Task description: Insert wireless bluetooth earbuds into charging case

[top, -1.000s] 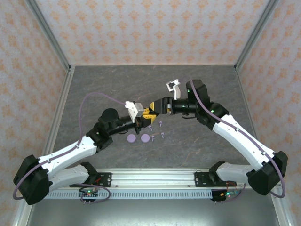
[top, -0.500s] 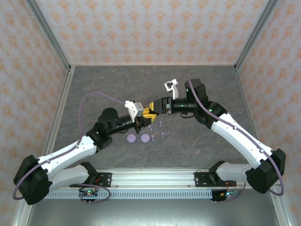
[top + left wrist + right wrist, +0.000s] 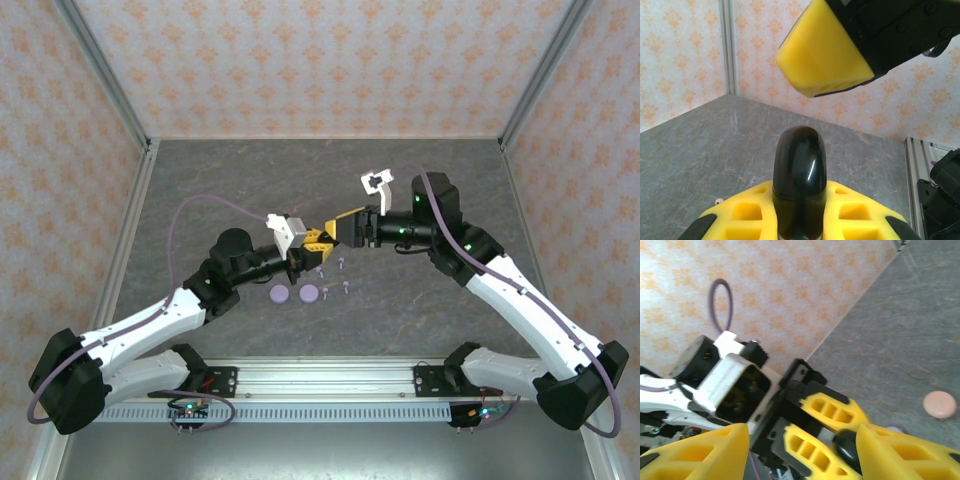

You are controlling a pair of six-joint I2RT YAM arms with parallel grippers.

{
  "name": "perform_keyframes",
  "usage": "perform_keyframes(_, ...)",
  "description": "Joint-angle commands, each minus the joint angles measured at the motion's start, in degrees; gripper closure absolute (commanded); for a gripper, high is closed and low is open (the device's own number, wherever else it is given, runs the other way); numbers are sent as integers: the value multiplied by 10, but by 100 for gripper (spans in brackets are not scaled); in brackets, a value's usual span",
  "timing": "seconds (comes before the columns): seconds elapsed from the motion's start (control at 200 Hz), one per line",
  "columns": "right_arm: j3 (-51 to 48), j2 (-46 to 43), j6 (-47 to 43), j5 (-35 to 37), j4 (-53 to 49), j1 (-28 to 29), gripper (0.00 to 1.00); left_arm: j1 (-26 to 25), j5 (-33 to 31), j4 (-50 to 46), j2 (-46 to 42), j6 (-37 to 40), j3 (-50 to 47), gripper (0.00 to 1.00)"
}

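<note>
While right hand (image 3: 802, 442) gapes, left hand (image 3: 800, 212) pinches a half-hidden black capsule (image 3: 800, 165).

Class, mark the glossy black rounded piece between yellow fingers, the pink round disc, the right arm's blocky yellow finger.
Glossy black rounded piece (image 3: 800, 175): left wrist view, middle of its front.
Pink round disc (image 3: 940, 404): right wrist view, its centre.
Right arm's blocky yellow finger (image 3: 825, 55): left wrist view, its broad face.

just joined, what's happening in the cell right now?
The left gripper is shut on a small glossy black piece, holding it up above the table. The right gripper, jaws open, faces it tip to tip and has not closed on it. Two lavender discs and a few tiny buds lie on the table below them.
</note>
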Motion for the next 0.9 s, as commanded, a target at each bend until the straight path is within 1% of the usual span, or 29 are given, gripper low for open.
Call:
perform_keyframes(0.0, 21, -8, -31, 81, -61, 1, 41, -4, -21, -12, 0, 1, 19, 100)
perform_keyframes(0.03, 25, -11, -31, 106, -72, 1, 40, -5, -27, -19, 1, 1, 21, 100)
perform_keyframes(0.095, 24, -23, -27, 184, -95, -5, 37, -4, -44, -36, 4, 3, 27, 100)
perform_keyframes(0.19, 3, -47, -15, 289, -113, -18, 26, -4, -82, -70, 17, 8, 38, 100)
perform_keyframes(0.24, -18, -63, -6, 312, -105, -31, 20, 0, -106, -91, 29, 9, 46, 100)
perform_keyframes(0.285, -44, -78, 10, 327, -91, -42, 14, 8, -114, -106, 44, 4, 56, 100)
perform_keyframes(0.39, -103, -111, 41, 354, -54, -58, 0, 40, -99, -123, 89, -29, 80, 100)
perform_keyframes(0.475, -142, -130, 59, 388, -36, -60, 1, 63, -97, -145, 137, -51, 109, 100)
perform_keyframes(0.596, -183, -145, 82, 419, -18, -60, 1, 85, -121, -203, 223, -73, 173, 100)
perform_keyframes(0.706, -195, -141, 87, 420, -17, -60, 1, 110, -124, -230, 304, -105, 226, 100)
perform_keyframes(0.786, -199, -136, 86, 416, -18, -61, 1, 128, -107, -244, 361, -133, 267, 100)
perform_keyframes(0.896, -212, -130, 87, 404, -9, -60, 1, 136, -98, -270, 426, -154, 323, 99)
